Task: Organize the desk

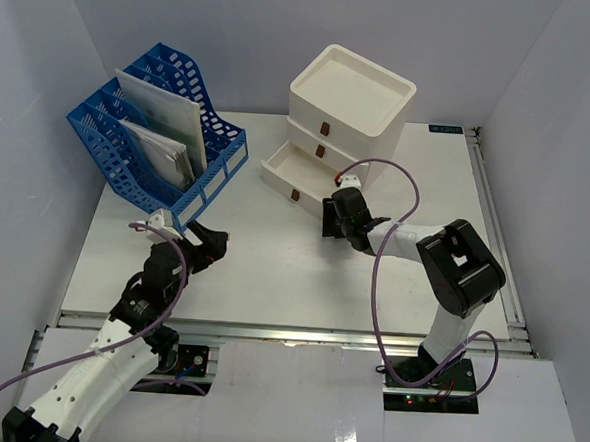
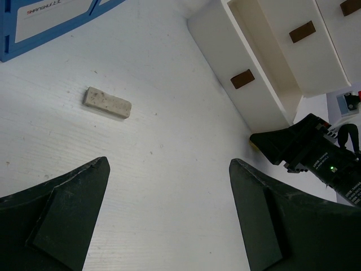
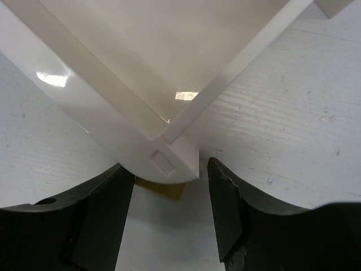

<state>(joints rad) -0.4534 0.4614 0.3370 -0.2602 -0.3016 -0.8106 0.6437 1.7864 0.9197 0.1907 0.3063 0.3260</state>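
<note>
The white desk (image 1: 302, 272) has a metal rail along its front edge. My left gripper (image 1: 212, 242) hangs open and empty over the desk's left part, just in front of the blue rack. In the left wrist view (image 2: 169, 164) a small speckled beige eraser (image 2: 107, 102) lies ahead of its fingers. My right gripper (image 1: 331, 219) is open at the near right corner of the pulled-out bottom drawer (image 1: 296, 171). In the right wrist view (image 3: 171, 169) that drawer corner (image 3: 175, 161) sits between the fingers, and a small yellow-tan piece (image 3: 161, 188) lies on the desk under it.
A white three-drawer box (image 1: 351, 94) stands at the back centre, its bottom drawer open. A blue file rack (image 1: 155, 132) holding papers stands at the back left. White walls enclose the desk on three sides. Purple cables loop over both arms.
</note>
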